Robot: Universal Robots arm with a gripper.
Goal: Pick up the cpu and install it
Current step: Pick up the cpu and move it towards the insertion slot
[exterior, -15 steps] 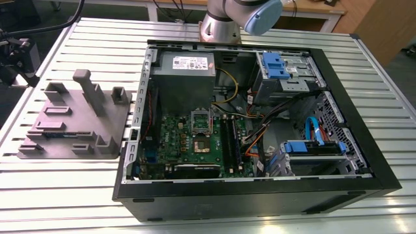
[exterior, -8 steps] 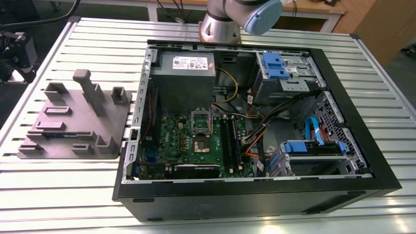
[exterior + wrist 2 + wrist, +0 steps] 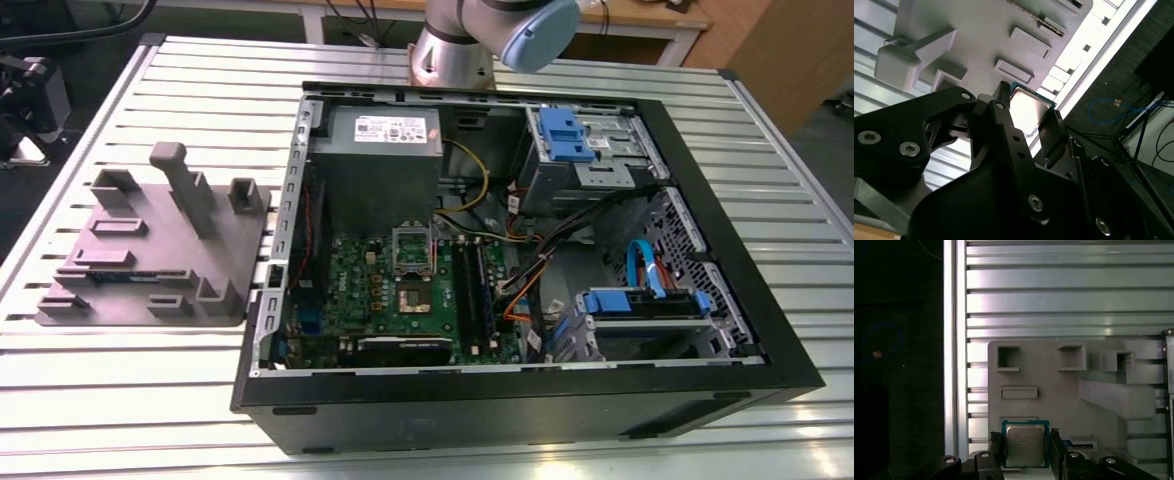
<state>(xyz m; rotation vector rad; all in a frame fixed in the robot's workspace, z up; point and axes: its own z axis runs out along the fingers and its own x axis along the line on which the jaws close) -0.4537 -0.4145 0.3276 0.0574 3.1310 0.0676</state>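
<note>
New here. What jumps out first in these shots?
The shiny cpu, gripped by the gripper over the grey fixture tray in both wrist views. Then, in the exterior view, the open computer case on the slatted table, with that tray to the exterior view's left of it.

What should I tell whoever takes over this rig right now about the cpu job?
State of the tool: shut on the cpu, with one finger on each of two opposite edges, as seen in both wrist views.
Location: the cpu appears lifted off the grey parts tray and hangs above its edge.
Done: the pickup.
Left: the install. The socket on the motherboard in the open computer case looks empty, with its cover raised.
</note>
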